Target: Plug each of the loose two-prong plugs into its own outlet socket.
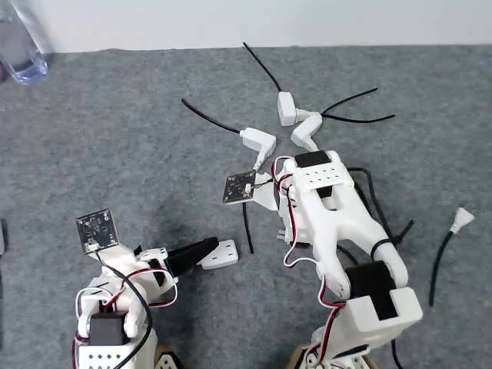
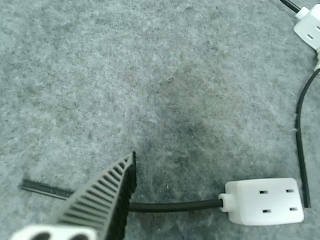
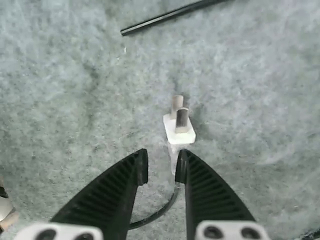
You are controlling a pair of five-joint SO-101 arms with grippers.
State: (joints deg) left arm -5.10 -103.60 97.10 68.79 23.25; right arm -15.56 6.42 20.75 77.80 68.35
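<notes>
A white two-prong plug (image 3: 177,127) lies on the grey carpet with its prongs pointing away, its black cord running back between my right gripper's fingers. My right gripper (image 3: 161,160) is narrowly open around the plug's rear end, one fingertip (image 3: 182,162) touching it. From above, that gripper (image 1: 267,198) sits mid-table. A white outlet socket (image 2: 265,201) on a black cord rests beside my left gripper's ridged finger (image 2: 107,192); the left gripper (image 1: 201,252) is open next to that socket (image 1: 221,255). More white outlet sockets with plugs (image 1: 259,141) (image 1: 287,108) (image 1: 306,129) in them lie farther back.
Another white plug (image 1: 462,221) on a black cord lies at the far right. Black cords trail under and around the right arm (image 1: 369,254). A clear bottle (image 1: 19,50) stands at the back left corner. Bare carpet (image 1: 115,138) spreads across the left.
</notes>
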